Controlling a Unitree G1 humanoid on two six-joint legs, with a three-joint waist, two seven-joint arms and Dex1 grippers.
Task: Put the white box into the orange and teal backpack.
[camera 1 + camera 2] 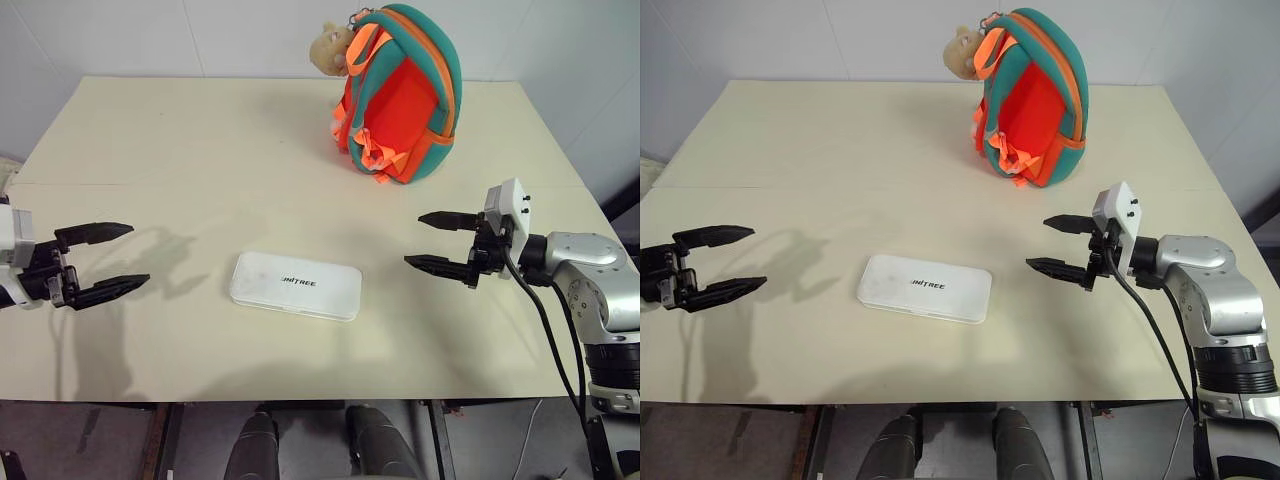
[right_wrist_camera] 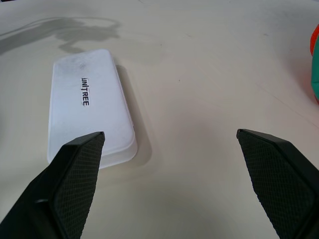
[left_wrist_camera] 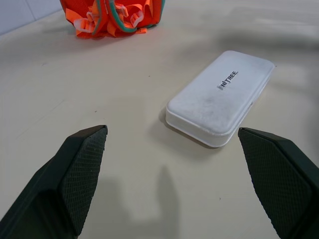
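The white box [image 1: 296, 286] lies flat on the cream desk [image 1: 180, 150], near its front edge, with the dark lettering facing up. The backpack [image 1: 402, 95] stands upright at the far side of the desk, well apart from the box, and a tan plush toy [image 1: 329, 48] hangs at its top. The left hand [image 1: 110, 261] is wide open and holds nothing, to the left of the box. The right hand [image 1: 428, 241] is also wide open and empty, to the right of the box.

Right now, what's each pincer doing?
Left pincer: open, holding nothing, left of the white box.
Right pincer: open, holding nothing, right of the box.
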